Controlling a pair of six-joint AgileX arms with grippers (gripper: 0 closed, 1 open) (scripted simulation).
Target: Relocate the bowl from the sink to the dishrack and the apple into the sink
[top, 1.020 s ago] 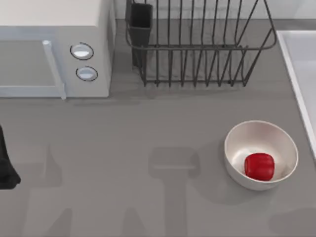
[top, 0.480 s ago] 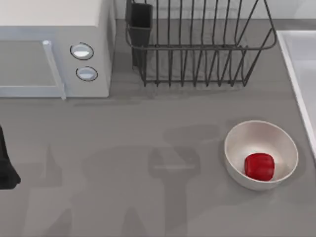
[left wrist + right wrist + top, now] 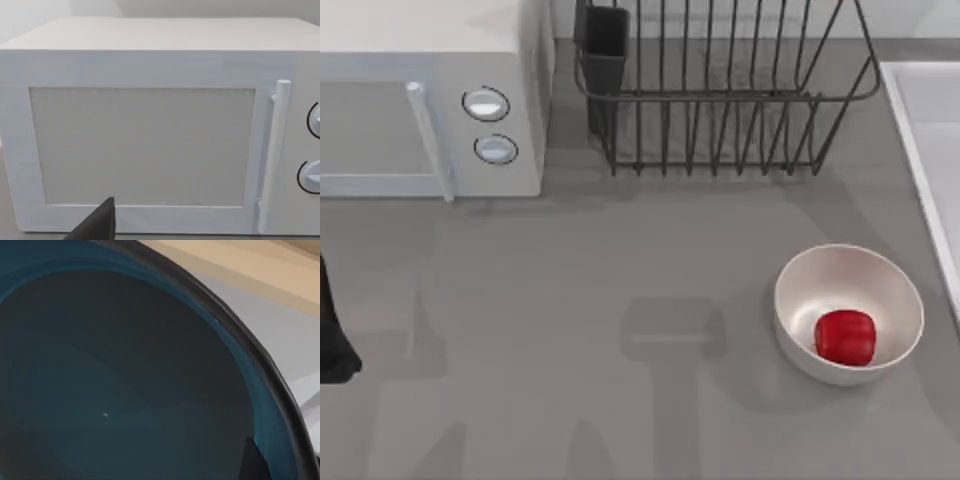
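Note:
The teal-blue bowl (image 3: 125,390) sits very close in the right wrist view, its dark inside facing the camera. One dark finger (image 3: 254,460) of my right gripper lies against the bowl's inner wall by the rim, gripping it. The red apple (image 3: 845,336) rests inside a plain white bowl (image 3: 820,280) at the table's right. The dark wire dishrack (image 3: 720,100) stands at the back, holding nothing, with its black cup (image 3: 605,45) at the left corner. A strip of the pale sink (image 3: 930,140) runs along the right edge. My left arm (image 3: 330,340) is parked at the left edge.
A white microwave (image 3: 430,100) fills the back left, its door and handle (image 3: 277,150) close in the left wrist view. Open grey tabletop lies between the microwave, the rack and the white bowl.
Shadows have slid across the tabletop: a dark patch left of the white bowl has gone. The apple, white bowl, rack and left arm have not moved.

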